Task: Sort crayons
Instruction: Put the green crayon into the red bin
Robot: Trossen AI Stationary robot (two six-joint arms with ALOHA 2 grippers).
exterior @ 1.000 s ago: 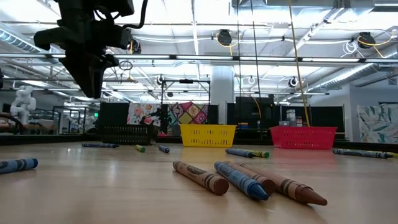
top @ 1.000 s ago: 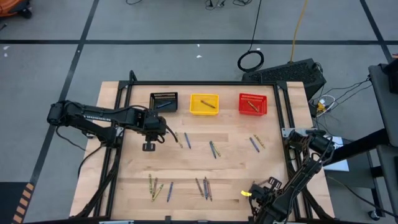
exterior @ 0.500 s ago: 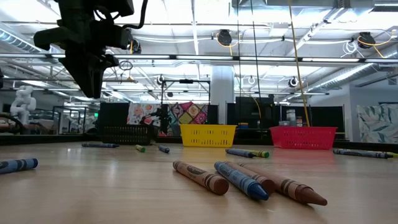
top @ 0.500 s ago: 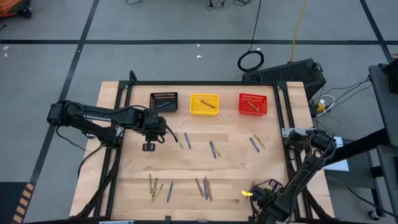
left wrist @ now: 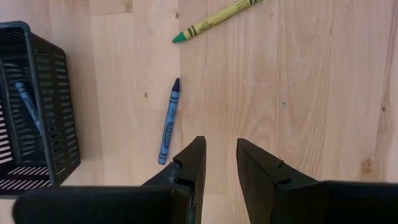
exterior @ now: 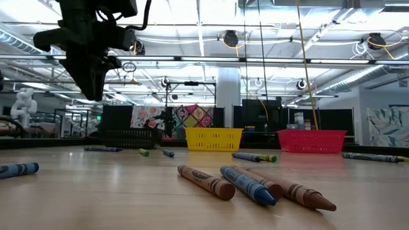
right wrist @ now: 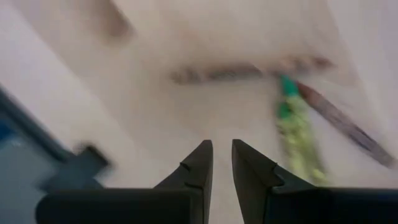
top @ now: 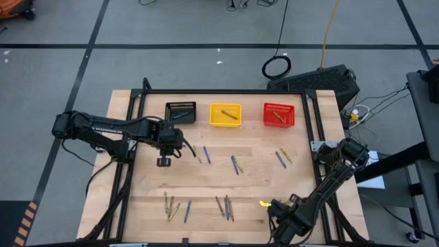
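Wooden desk (top: pixel 254 185) inside a black frame, grey workshop floor all round. Left gripper (left wrist: pixel 216 163) hangs above the desk just in front of the black bin (top: pixel 181 112), jaws spread with a narrow gap, nothing between them; in its wrist view a blue crayon (left wrist: pixel 168 122) lies on the wood just beyond the fingertips and beside the bin's wall, a yellow-green crayon (left wrist: pixel 216 20) lies farther out, and one blue crayon (left wrist: pixel 27 107) lies inside the bin. Right gripper (right wrist: pixel 222 163) sits low at the desk's near right edge, jaws slightly parted and empty; its wrist view is smeared, showing only a greenish crayon (right wrist: pixel 297 132) and brownish ones ahead. Yellow bin (top: pixel 225 114) and red bin (top: pixel 278 115) stand in a row with the black one along the far edge, each with a crayon inside. Remaining crayons (top: pixel 226 207) are scattered loose: pairs across the middle, clusters near the front edge. In the low view, brown and blue crayons (exterior: pixel 246 184) lie closest.
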